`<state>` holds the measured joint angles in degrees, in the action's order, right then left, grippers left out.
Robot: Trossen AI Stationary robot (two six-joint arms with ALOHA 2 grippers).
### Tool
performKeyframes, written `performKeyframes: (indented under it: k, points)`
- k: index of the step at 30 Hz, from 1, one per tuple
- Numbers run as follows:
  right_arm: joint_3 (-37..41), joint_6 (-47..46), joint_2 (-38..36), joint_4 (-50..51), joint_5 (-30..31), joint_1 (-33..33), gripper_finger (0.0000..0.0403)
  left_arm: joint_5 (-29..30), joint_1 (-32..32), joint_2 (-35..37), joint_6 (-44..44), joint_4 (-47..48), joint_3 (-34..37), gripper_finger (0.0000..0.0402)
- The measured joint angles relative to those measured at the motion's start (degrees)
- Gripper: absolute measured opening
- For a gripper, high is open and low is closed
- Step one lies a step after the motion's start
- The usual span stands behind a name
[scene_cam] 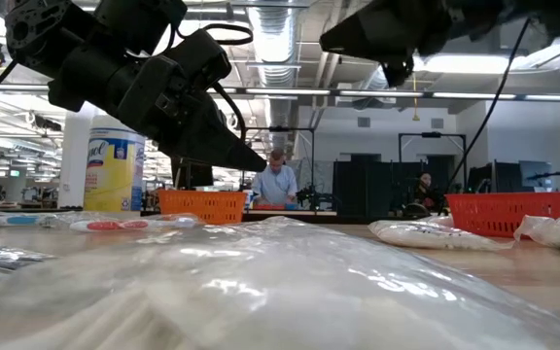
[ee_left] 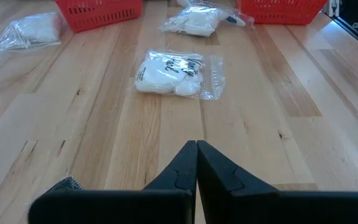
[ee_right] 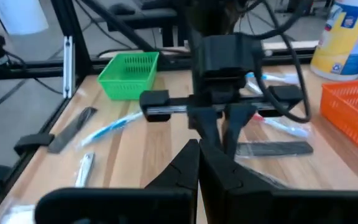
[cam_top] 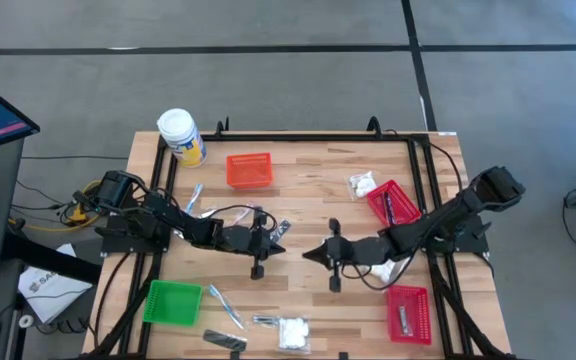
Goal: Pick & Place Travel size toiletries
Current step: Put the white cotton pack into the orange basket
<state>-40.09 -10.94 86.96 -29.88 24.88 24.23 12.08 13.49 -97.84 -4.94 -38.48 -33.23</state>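
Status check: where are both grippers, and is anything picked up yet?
Left gripper and right gripper both shut, empty, tip to tip over mid-table. White packet lies loose on the table ahead of the left gripper. Nothing between them.

wood table (cam_top: 308, 215) | baskets (cam_top: 249, 169), jar (cam_top: 181, 136), packets (cam_top: 293, 331)

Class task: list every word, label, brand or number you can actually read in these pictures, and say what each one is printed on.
Nothing reads clearly.
Yellow-labelled jar: dark script on the label, too blurred to read.
White packet: faint writing on its clear wrap, illegible.
White sheet on the floor: dark print, too small to read.
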Motion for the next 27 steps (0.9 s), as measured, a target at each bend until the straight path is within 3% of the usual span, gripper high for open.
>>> performKeyframes:
  k: [8,18,27]
  points:
    - [5.5,0.7,0.0,-11.5,-1.6,-1.5,0.0,0.0,0.0,0.0,0.0,-0.1,0.0,0.0003]
    - [5.9,6.6,0.0,-23.6,-10.3,-1.6,0.0,0.0,0.1,0.0,-0.1,-0.1,0.0,0.0003]
    - [5.9,7.1,0.0,-24.1,-11.8,-3.8,0.0,0.0,2.1,0.0,-0.4,-0.1,0.0,0.0003]
